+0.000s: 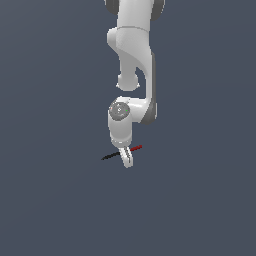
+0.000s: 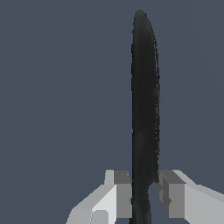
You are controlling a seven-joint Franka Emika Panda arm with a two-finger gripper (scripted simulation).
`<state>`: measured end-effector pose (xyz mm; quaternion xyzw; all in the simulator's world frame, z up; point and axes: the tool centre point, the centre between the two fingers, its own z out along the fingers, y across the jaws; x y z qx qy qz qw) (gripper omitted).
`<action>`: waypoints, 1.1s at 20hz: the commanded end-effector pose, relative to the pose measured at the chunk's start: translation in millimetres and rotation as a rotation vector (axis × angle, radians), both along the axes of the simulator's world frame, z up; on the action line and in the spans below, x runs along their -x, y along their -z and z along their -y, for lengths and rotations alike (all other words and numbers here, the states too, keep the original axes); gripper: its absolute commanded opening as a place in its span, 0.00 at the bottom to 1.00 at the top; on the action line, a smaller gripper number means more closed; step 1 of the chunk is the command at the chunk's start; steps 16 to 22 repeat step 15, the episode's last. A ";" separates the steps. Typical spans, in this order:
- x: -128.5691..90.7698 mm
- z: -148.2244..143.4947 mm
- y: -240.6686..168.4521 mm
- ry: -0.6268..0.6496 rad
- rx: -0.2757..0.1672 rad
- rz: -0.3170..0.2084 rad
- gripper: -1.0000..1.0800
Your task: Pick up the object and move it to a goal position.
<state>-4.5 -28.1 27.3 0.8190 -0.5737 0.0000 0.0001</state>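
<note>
Both fingers (image 2: 118,197) clamp knife (image 1: 111,156) (red end out), open room round gripper (image 1: 127,158).

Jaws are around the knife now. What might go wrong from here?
The knife is very thin, and the wrist view shows a gap beside one finger pad, so it may slip or pivot when lifted. The gripper sits nearer the red end, so the long black end could droop.
</note>
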 end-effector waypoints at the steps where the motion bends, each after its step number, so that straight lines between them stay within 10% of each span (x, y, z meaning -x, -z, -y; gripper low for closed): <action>1: 9.2 8.8 -2.3 -0.001 0.000 0.000 0.00; 22: 22.0 23.4 -5.8 -0.001 0.000 0.000 0.00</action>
